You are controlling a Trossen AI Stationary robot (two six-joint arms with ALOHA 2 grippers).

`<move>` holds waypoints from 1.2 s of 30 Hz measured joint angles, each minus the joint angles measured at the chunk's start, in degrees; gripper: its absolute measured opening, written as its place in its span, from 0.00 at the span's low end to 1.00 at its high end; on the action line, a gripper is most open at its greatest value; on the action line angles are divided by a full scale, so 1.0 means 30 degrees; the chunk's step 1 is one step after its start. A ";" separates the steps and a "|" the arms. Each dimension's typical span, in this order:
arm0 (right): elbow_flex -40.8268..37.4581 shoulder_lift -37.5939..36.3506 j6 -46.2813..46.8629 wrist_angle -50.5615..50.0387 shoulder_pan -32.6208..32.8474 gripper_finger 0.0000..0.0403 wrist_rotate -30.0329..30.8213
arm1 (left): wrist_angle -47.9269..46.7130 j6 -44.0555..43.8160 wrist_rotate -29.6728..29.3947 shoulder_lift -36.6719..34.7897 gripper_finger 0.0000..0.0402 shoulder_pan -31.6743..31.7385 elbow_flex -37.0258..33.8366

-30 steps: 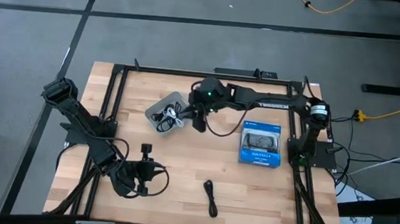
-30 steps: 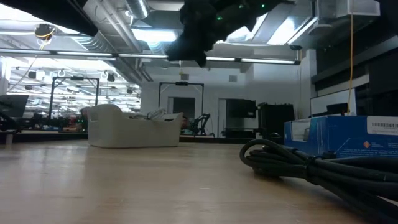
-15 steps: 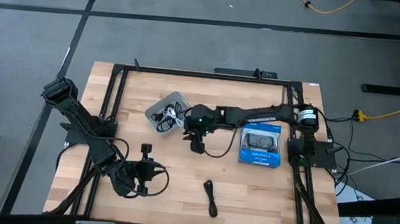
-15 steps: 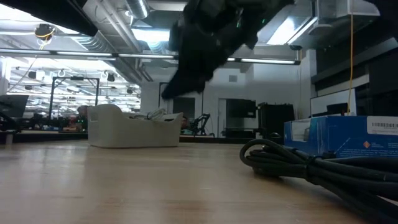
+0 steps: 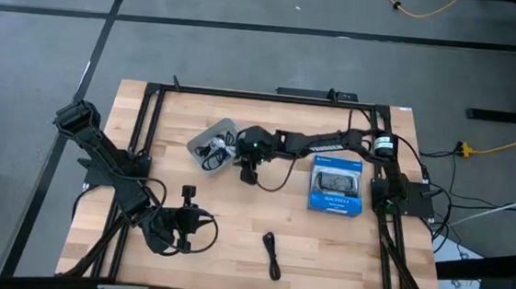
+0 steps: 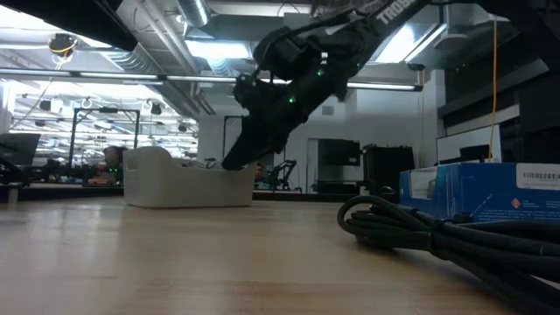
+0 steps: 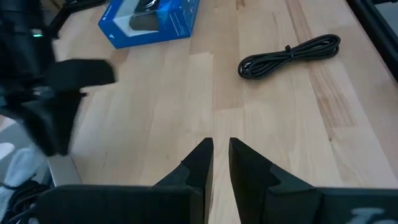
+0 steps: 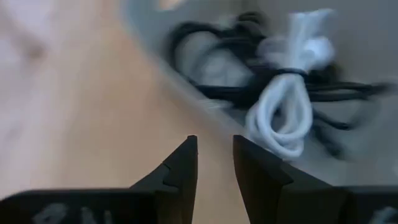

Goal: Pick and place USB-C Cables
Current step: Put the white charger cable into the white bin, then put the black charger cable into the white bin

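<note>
Hovering beside the translucent grey plastic tray (image 5: 214, 142), the right gripper (image 5: 250, 173) is seen empty, fingers slightly parted. Coiled black and white USB-C cables (image 8: 280, 112) are already binned just ahead of it. One coiled black cable (image 5: 271, 254) is left well toward the front edge of the table. The left gripper (image 7: 221, 155), nearly closed, is parked empty.

No readable text, blue box (image 6: 479, 192) label too small, arm lettering cut off

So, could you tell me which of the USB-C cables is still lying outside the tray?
The black coiled cable lying alone on the bare table near the front edge; the other cables, black and white, sit heaped inside the grey tray.
</note>
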 joint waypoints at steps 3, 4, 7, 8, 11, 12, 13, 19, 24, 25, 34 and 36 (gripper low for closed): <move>0.0007 -0.0205 0.0007 0.0285 -0.0526 0.26 0.0711 | 0.0002 -0.0002 -0.0002 -0.0002 0.11 0.0000 0.0000; 0.0007 -0.0290 0.0032 0.0393 -0.0640 0.26 0.0719 | 0.0002 -0.0007 -0.0002 -0.0002 0.11 0.0000 0.0000; 0.0007 -0.0690 0.0654 0.0284 -0.0711 0.26 0.0267 | 0.0009 -0.0005 -0.0002 -0.0002 0.11 0.0000 0.0000; 0.0007 -0.0835 0.0882 0.0218 -0.0684 0.26 -0.0219 | -0.0001 -0.0002 -0.0002 -0.0002 0.11 0.0000 0.0000; 0.0016 -0.1539 0.1583 -0.0577 -0.0377 0.26 -0.2181 | 0.0002 -0.0008 -0.0009 0.0005 0.11 0.0000 0.0000; 0.0050 -0.1819 0.1853 -0.1128 -0.0227 0.26 -0.2825 | 0.0023 -0.0022 -0.0006 0.0005 0.11 0.0000 0.0000; 0.0058 -0.2158 0.2174 -0.2390 -0.0050 0.26 -0.3460 | 0.0025 -0.0016 -0.0009 0.0013 0.11 0.0000 0.0000; 0.0051 -0.3657 0.6041 -1.1953 0.1739 0.26 -0.3567 | 0.0024 -0.0015 -0.0103 0.0013 0.11 0.0007 0.0000; 0.0007 -0.3730 0.9152 -1.6086 0.4198 0.26 -0.0367 | 0.0111 -0.0022 -0.0389 0.0013 0.11 0.0007 0.0000; 0.0007 -0.3736 0.9609 -1.6437 0.4648 0.26 -0.0043 | 0.0119 -0.0015 -0.0418 0.0009 0.11 0.0007 0.0000; 0.0007 -0.3752 1.1106 -1.8699 0.8194 0.26 0.0418 | 0.0957 -0.0014 -0.1048 0.0055 0.11 0.0275 0.0000; 0.0007 -0.3752 1.1401 -1.9012 0.8976 0.26 0.0070 | 0.2173 0.0126 -0.0959 0.0126 0.11 0.0783 0.0000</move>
